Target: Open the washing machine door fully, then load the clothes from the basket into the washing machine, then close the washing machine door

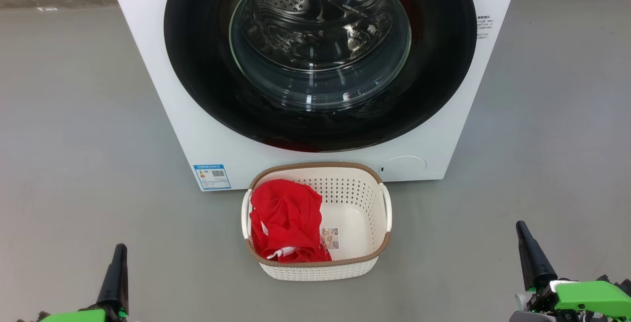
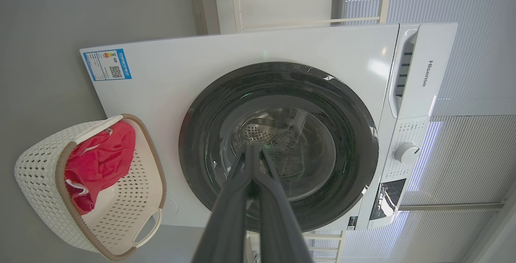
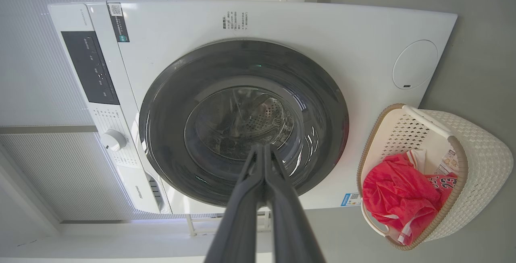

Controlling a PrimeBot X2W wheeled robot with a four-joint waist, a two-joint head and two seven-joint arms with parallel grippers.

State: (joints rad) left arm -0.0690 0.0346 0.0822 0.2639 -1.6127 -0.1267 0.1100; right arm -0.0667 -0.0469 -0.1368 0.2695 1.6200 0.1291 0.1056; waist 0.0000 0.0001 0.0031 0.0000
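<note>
Nearest to the robot, the left gripper (image 1: 120, 250) and the right gripper (image 1: 522, 231) stand low at the two sides, well apart from everything. Both have their fingers pressed together and hold nothing. They point toward the washer (image 1: 148, 41), which I judge to be a waiting pose before the first step.

Between them, a little farther, the basket (image 1: 315, 265) stands on the grey floor (image 1: 74, 164), just beside the washer front and under the door (image 1: 197, 65). This place probably keeps the way from basket to drum short. The clothes (image 1: 286, 218) lie crumpled in the left half of the basket, and the right half is bare. A small sticker (image 1: 330, 238) shows on the basket bottom, but its print is too small to read. In the right wrist view the red cloth carries white-and-black digits (image 3: 441, 181); I cannot read them for sure.

Behind the basket, the door is shut, flush with the white front, so opening it is not yet done. Through its glass the steel drum (image 1: 296, 11) looks empty.

Writing on the washer:
- a blue energy sticker (image 1: 212, 176) with a QR code, low at the left
- a round hatch (image 1: 403, 168), low at the right, without text
- a few lines of small print (image 1: 483, 26) beside the door, not readable
- the brand "Hisense" (image 2: 430, 73) on the top panel, near the knob (image 2: 406, 153)

Farthest, pale blinds (image 2: 475, 53) cover the wall behind
</note>
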